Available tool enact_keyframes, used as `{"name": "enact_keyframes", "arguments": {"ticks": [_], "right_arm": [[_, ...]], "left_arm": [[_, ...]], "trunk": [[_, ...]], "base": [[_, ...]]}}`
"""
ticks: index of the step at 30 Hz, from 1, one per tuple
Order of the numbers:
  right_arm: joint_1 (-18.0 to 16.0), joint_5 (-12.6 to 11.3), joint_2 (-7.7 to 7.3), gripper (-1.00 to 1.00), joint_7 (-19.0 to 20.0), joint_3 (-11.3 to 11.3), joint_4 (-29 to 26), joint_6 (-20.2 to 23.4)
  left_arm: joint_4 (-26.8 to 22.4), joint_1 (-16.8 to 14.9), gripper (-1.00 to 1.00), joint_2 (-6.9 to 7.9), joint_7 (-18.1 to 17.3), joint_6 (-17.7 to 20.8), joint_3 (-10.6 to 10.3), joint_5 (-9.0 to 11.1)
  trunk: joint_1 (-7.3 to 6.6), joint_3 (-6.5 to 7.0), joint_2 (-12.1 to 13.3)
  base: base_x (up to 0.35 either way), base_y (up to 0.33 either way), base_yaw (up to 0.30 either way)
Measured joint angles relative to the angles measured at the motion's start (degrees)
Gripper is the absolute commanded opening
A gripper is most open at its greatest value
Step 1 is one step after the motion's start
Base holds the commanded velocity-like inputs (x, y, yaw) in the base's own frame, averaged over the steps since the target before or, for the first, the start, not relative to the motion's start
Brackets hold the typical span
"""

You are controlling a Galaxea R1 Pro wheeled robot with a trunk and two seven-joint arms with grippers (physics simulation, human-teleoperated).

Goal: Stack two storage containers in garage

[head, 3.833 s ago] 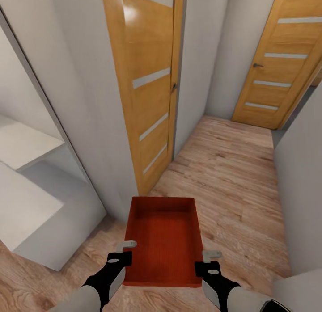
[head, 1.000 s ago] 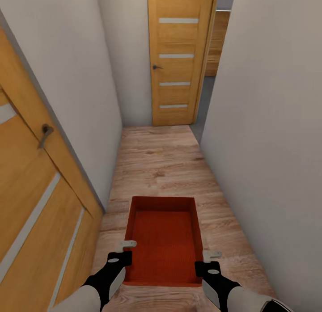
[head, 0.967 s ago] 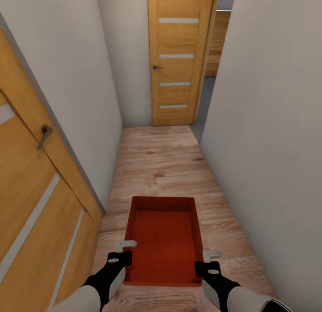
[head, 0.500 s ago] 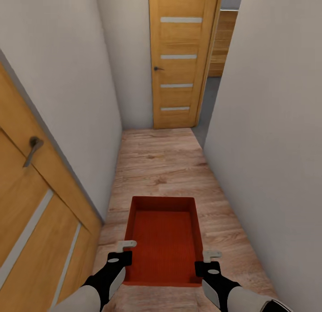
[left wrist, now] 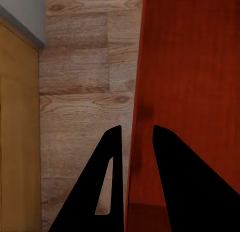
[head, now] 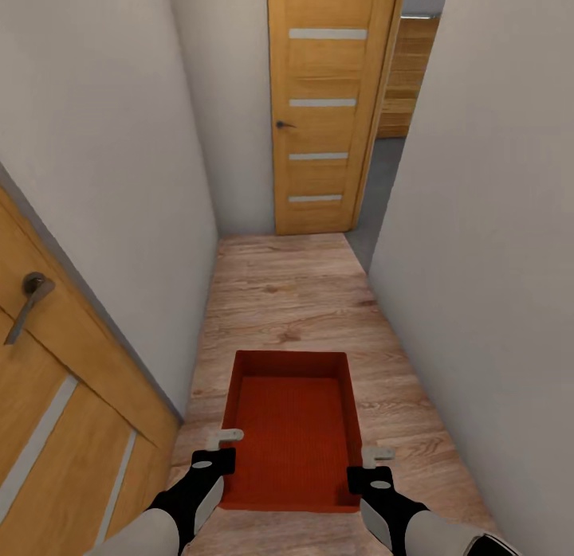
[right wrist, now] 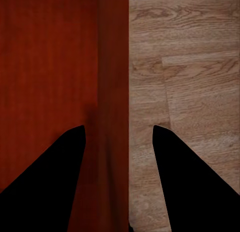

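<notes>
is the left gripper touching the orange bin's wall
Touching. In the left wrist view the left gripper straddles the storage container side wall, one finger on each side.

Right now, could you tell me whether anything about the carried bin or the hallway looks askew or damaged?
Nothing stands out. The storage container sits level and empty between the left gripper and right gripper, each clamping a side wall, above the intact wood-plank floor.

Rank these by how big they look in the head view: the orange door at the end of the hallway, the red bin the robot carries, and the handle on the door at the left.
1. Orange door, though it stands farthest away.
2. Red bin.
3. Door handle, by far the smallest.
</notes>
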Motion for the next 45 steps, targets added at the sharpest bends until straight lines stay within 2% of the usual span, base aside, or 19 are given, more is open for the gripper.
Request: {"name": "enact_keyframes", "arguments": {"ticks": [45], "right_arm": [[0.0,0.0,-0.06,-1.00,0.0,0.1,-0.1,0.0]], "left_arm": [[0.0,0.0,-1.00,-0.02,0.0,-0.1,-0.1,0.1]], "trunk": [[0.00,0.00,0.0]], "base": [[0.322,0.003,0.000]]}}
